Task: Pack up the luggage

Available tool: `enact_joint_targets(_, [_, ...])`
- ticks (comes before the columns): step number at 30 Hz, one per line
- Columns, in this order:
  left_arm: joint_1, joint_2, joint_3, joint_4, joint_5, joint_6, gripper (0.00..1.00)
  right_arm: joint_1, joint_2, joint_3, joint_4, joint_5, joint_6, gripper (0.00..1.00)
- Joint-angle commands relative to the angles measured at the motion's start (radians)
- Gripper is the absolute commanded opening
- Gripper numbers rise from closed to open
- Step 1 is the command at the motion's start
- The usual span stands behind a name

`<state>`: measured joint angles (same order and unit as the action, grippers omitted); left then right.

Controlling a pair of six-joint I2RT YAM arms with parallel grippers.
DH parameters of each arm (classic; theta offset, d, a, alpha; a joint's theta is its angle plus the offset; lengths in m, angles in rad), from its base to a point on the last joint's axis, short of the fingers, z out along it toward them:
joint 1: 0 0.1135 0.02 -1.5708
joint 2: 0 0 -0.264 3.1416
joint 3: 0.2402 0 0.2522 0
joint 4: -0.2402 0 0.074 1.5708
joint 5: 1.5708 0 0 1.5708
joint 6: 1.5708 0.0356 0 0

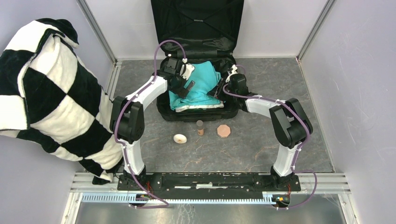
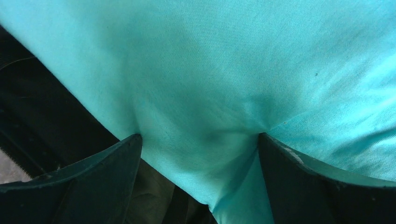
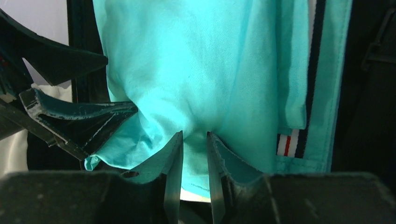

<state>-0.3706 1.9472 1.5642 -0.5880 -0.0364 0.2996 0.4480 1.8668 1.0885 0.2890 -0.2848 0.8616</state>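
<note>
The luggage (image 1: 198,115), a black suitcase, lies open at the back centre with its lid (image 1: 196,23) propped upright. A teal garment (image 1: 201,86) with a striped trim (image 3: 286,143) lies inside it. My left gripper (image 2: 200,136) is open, and its spread fingers press down onto the teal cloth near the garment's left edge (image 1: 186,87). My right gripper (image 3: 194,134) is at the garment's right side (image 1: 218,88). Its jaws stand narrow, with the teal cloth lying loose under and between them.
A black-and-white checkered blanket (image 1: 51,93) hangs at the left wall. On the table in front of the suitcase sit a white round piece (image 1: 180,138), a small brown cylinder (image 1: 200,127) and an octagonal tan piece (image 1: 224,130). Walls close in both sides.
</note>
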Motion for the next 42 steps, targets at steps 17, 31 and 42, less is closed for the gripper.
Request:
enact_joint_targets(17, [0.109,-0.329,0.138,-0.219,0.106,-0.031,1.00,0.199,-0.523,-0.165,-0.309,0.181,-0.552,0.92])
enact_joint_targets(31, [0.219,-0.644,-0.162,-0.282,0.256,-0.046,1.00,0.343,-0.630,-0.511,0.035,0.047,-0.617,0.89])
enact_joint_targets(42, [0.234,-0.673,-0.191,-0.304,0.263,-0.026,1.00,0.411,-0.355,-0.401,0.156,0.228,-0.631,0.73])
